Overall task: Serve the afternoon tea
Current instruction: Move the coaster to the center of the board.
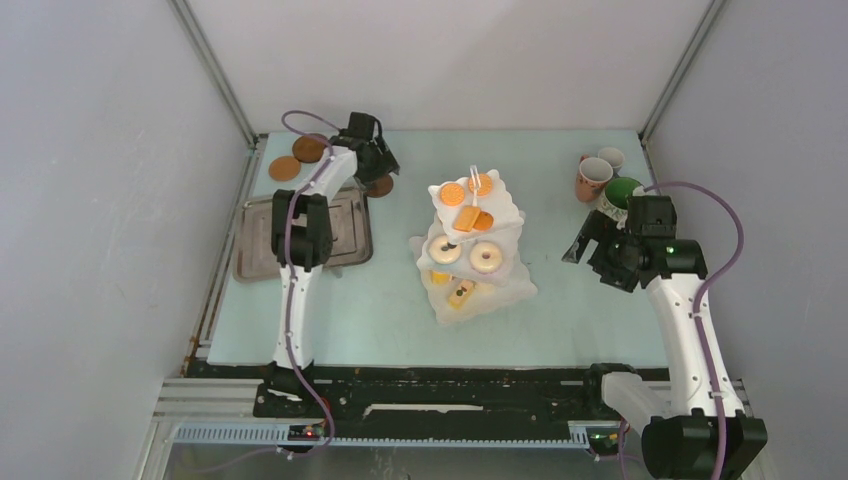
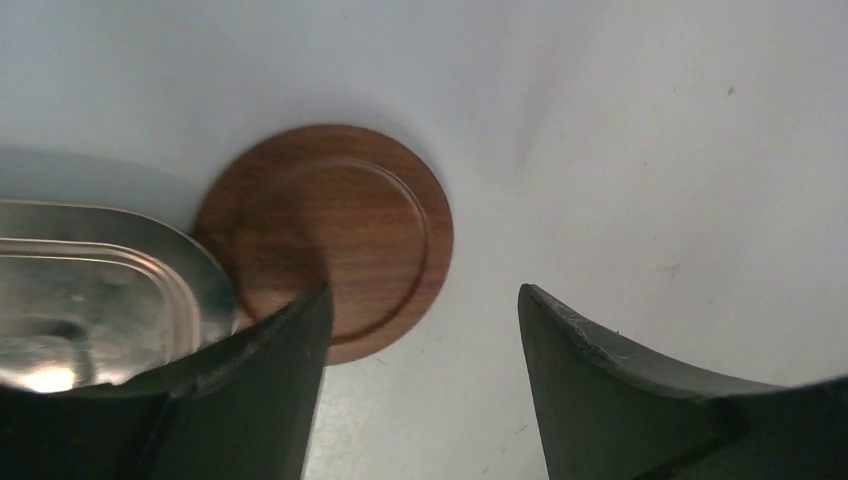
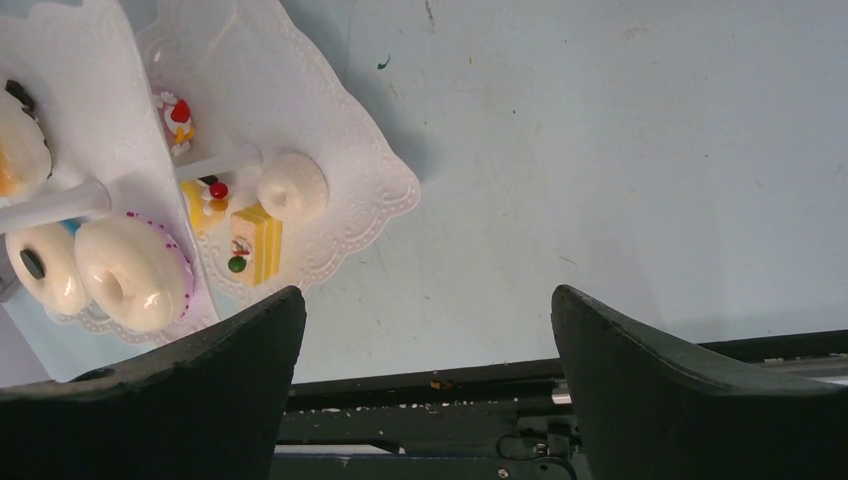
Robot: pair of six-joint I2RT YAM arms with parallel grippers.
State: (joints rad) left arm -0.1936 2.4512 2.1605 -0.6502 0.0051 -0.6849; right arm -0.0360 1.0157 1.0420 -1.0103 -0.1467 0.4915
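Left claw (image 2: pixel 422 290) and right claw (image 3: pixel 425 295) are held apart over a pale blue table (image 1: pixel 560 200) enclosed by grey walls (image 1: pixel 450 60) at nine, twelve and three o'clock.

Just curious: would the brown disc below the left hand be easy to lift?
The coaster shows wood grain: probably stiff and light. Lying flat, it should slide, not roll. Its low rim by the metal tray may be hard to pinch.
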